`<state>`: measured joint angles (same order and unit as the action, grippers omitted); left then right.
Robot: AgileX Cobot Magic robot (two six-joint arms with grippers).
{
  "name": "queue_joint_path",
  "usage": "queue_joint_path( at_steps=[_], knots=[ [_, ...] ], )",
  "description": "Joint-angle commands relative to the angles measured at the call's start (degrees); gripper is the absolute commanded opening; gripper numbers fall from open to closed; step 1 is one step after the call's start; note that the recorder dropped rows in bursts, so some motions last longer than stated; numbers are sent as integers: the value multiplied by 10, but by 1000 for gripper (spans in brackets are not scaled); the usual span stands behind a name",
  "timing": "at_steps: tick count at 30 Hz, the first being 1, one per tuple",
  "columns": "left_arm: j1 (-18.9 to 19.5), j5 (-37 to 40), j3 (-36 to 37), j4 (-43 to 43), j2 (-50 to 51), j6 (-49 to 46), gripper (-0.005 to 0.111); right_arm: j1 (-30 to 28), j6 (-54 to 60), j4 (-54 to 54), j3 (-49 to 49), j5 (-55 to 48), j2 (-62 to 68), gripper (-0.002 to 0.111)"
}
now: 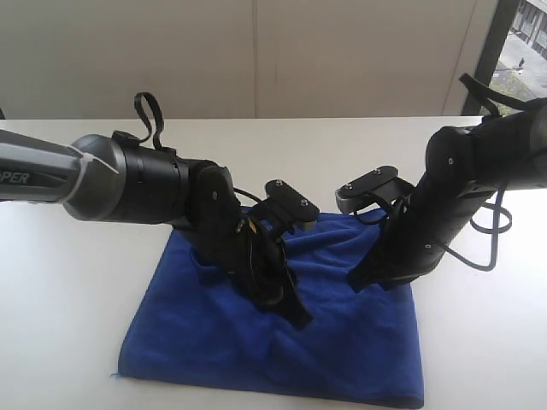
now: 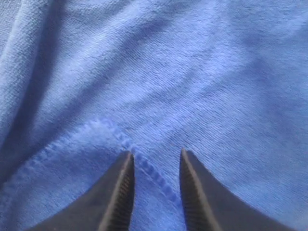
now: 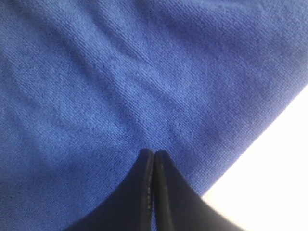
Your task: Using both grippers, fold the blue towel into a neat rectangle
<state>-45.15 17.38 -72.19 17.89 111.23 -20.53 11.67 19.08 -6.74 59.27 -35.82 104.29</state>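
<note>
One's open: left gripper is straddling the hem of the blue towel lower-centre, holding nothing. Right gripper is sitting closed. I'm planning a slow, straight lift.

A white table fills the lower part of the exterior view, its top smooth and matte, and its far edge runs straight across below the wall. The wall is a pale off-white, made of flat panels divided by a thin vertical seam. At the upper right a dark window frame slants down beside a narrow window, through which a daylit outdoor scene shows, too small to make out clearly. The light is bright and even. In the right wrist view a patch of the table is washed out to plain white.
</note>
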Motion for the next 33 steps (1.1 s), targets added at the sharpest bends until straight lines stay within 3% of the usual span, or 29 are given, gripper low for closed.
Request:
queue_joint_path(
  at_steps=[1,16,23,33],
  knots=[
    [-3,-32,1,-26,2,7,36,-3,-1,-1,1,0,-1,0],
    [-3,-75,1,-71,32,9,36,-3,-1,-4,1,-3,-1,0],
    [-3,-67,1,-78,29,30,13,-3,1,-5,1,-3,-1,0],
    [-3,-18,1,-81,-9,29,13,-3,1,-4,1,1,-1,0]
  ],
)
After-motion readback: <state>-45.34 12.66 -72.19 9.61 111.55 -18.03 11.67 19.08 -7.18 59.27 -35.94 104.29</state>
